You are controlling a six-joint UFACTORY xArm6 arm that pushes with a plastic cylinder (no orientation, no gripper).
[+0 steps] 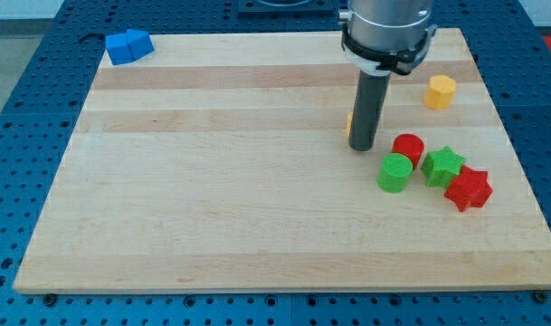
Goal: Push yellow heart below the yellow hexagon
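Observation:
The yellow hexagon point(441, 91) sits near the board's right edge, toward the view's top. The yellow heart point(349, 123) is almost fully hidden behind my rod; only a thin yellow sliver shows at the rod's left side. My tip point(362, 148) rests on the board right in front of that sliver, touching or nearly touching it. The tip is left of and lower than the hexagon, and just left of the red cylinder point(408, 148).
A green cylinder point(394, 172), a green star point(443, 165) and a red star point(468, 187) cluster with the red cylinder, right of and below my tip. Two blue blocks point(128, 45) sit at the wooden board's point(212, 199) top left corner.

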